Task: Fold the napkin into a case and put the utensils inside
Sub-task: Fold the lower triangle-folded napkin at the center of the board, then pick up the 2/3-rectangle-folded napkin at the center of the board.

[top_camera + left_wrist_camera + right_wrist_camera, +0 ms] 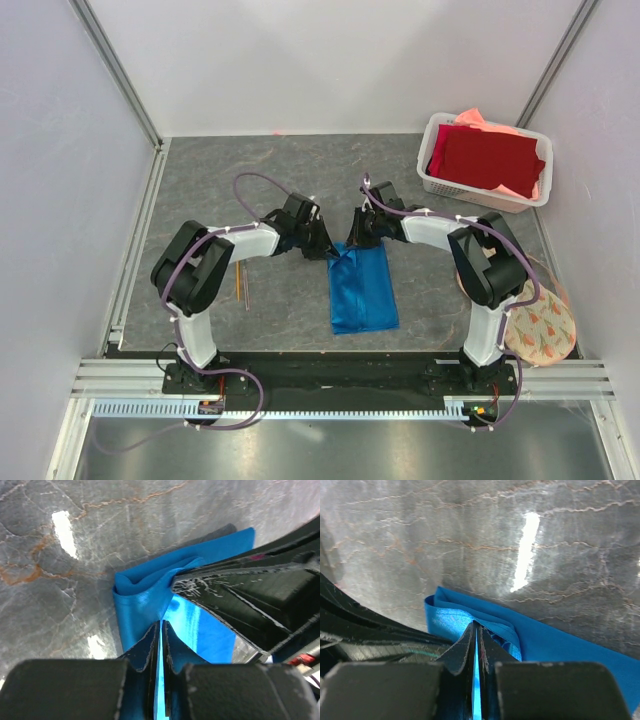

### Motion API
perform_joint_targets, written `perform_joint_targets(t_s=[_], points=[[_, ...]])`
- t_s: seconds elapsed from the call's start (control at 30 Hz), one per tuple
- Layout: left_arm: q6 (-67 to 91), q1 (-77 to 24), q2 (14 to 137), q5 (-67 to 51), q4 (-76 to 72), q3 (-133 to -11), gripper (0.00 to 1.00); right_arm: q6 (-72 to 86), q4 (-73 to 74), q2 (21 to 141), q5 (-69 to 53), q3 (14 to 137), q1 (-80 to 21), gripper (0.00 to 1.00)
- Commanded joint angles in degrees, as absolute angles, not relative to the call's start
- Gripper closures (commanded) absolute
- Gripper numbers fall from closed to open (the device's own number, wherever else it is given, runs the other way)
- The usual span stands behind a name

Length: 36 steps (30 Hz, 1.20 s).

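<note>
The bright blue napkin [362, 288] lies folded into a narrow layered strip in the middle of the table, long axis running near to far. My left gripper [327, 250] is shut on the napkin's far left corner [145, 592]. My right gripper [357, 243] is shut on the far edge beside it [470, 615]. Both pinch a thin blue layer between their pads, and the two grippers almost touch. The far end of the cloth is bunched up. The thin orange-brown utensils [242, 281] lie on the table to the left, under my left arm.
A white basket [438, 180] with a dark red cloth [487, 158] and a salmon-pink cloth stands at the far right. A round floral mat [540, 325] lies at the near right beside the right arm's base. Walls enclose the table on three sides.
</note>
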State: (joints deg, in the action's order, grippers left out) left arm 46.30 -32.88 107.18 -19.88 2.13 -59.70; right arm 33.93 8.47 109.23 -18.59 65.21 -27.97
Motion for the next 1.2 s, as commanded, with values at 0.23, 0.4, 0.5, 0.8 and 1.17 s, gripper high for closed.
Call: perform_joint_targets(t_s=[0.23,0.4,0.5,0.8,1.17], points=[[46.06,-33.4,108.9,-21.36,-0.62,-60.12,0.91,29.27,14.31,106.09,-13.88,68.19,-27.86,0.91],[42.9,-34.36,102.06,-17.59,4.47,-61.52,0.8,28.3,17.83,99.68,-11.78,67.16,-27.69,0.83],[40.79,-35.59,97.41,-16.09,8.15,-62.31,0.69,28.3,19.77,93.71,-9.5,62.69,-27.6,0.74],[37.35,-50.87,84.91,-4.68,14.59,-58.45,0.34,33.39,26.1,71.65,-5.62,41.79,-26.72,0.31],[46.14,-75.31,78.48,14.94,16.17,-52.65,0.36,41.04,27.42,51.69,-13.8,23.65,-26.72,0.42]])
